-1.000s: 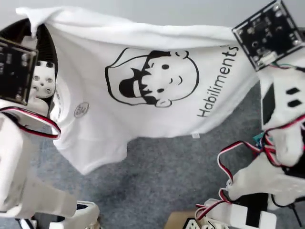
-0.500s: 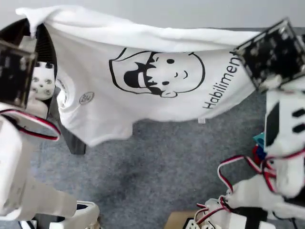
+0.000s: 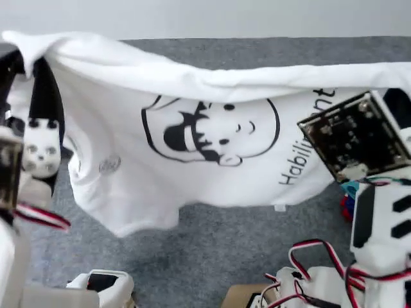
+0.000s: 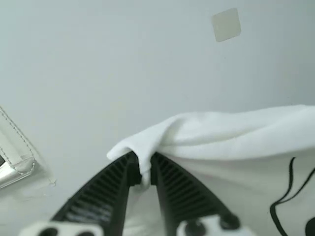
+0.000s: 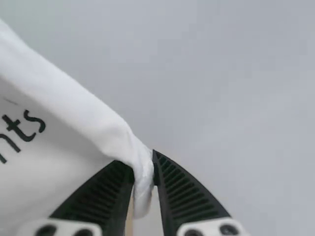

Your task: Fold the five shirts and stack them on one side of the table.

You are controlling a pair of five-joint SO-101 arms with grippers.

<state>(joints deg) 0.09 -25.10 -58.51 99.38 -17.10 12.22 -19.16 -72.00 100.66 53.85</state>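
A white shirt (image 3: 212, 179) with a black cartoon face print hangs spread out between my two arms above the grey table (image 3: 257, 256). My left gripper (image 4: 142, 174) is shut on one upper corner of the shirt (image 4: 231, 132); in the high view this gripper (image 3: 29, 59) is at the far left. My right gripper (image 5: 143, 179) is shut on the other upper corner of the shirt (image 5: 59, 128). In the high view the right arm's wrist board (image 3: 353, 144) covers part of the print. The shirt's lower hem hangs loose over the table.
Small red and blue items (image 3: 347, 202) lie by the right arm's base. A brown cardboard piece (image 3: 239, 298) sits at the front edge. A pale wall runs behind the table, with a small square plate (image 4: 226, 23) on it.
Both arms have carried the shirt toward the front of the table; grey table now shows behind its top edge. The right wrist board moved inward over the print. Both grips are unchanged.
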